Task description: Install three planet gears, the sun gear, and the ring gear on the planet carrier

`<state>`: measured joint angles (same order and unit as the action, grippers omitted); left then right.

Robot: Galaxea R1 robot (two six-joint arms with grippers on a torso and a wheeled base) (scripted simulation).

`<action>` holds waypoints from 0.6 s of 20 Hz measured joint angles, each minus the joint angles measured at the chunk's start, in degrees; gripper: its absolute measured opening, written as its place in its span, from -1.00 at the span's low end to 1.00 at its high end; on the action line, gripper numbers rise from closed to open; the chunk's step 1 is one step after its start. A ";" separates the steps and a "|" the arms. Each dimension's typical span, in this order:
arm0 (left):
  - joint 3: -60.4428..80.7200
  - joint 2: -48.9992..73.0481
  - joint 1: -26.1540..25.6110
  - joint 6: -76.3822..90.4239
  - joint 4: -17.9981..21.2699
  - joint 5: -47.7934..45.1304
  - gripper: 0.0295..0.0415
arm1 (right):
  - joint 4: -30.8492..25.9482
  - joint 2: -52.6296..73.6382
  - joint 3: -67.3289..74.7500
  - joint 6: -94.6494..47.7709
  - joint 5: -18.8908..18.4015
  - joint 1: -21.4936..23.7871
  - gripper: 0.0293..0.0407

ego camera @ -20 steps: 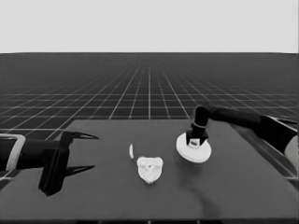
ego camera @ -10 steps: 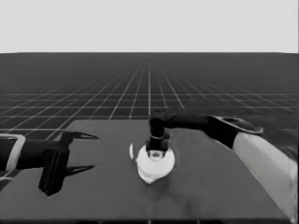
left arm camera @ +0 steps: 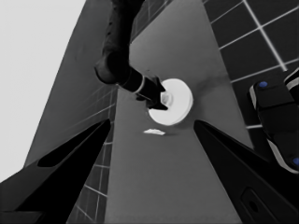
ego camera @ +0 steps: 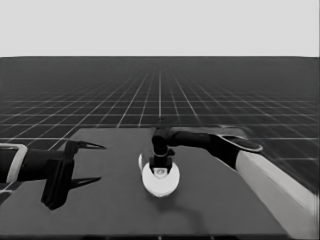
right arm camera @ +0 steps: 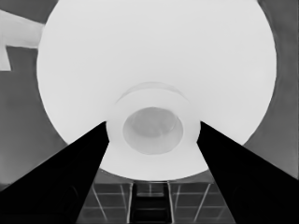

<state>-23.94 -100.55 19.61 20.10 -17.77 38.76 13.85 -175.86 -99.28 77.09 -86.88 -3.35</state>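
Observation:
The larger round part (ego camera: 161, 184), white with a raised hub, is at the middle of the table. My right gripper (ego camera: 161, 169) comes down on it from above, shut on the hub (right arm camera: 152, 128) with one finger on each side. In the right wrist view the larger round part (right arm camera: 154, 56) fills most of the picture. The left wrist view shows the same part (left arm camera: 177, 100) farther off under the right arm. The planet gears and the smaller round part are hidden. My left gripper (ego camera: 100, 162) waits open over the table's left end, holding nothing.
A thin white piece (ego camera: 140, 161) lies just left of the larger round part, also seen as a thin white piece (left arm camera: 153, 132) in the left wrist view. Dark machinery with blue lights (left arm camera: 275, 121) stands past the table's edge.
My right gripper carried the larger round part from the table's right side to the middle, over where the gears and smaller round part lay, and they no longer show. The left arm stayed still.

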 joint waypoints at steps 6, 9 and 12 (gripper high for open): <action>0.00 0.00 0.00 0.00 0.00 0.00 0.49 | 0.59 -0.15 -0.41 -0.24 0.23 -0.45 -0.02; 0.00 0.00 0.00 0.00 0.00 0.00 0.49 | 0.55 -0.24 -0.38 0.68 0.31 -0.74 -0.02; 0.00 0.00 0.00 0.00 0.00 0.00 0.49 | 0.54 -0.15 -0.41 2.06 0.23 -0.78 -0.02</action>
<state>-23.94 -100.55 19.61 20.10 -17.77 38.76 14.39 -176.01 -99.69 79.15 -86.65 -4.13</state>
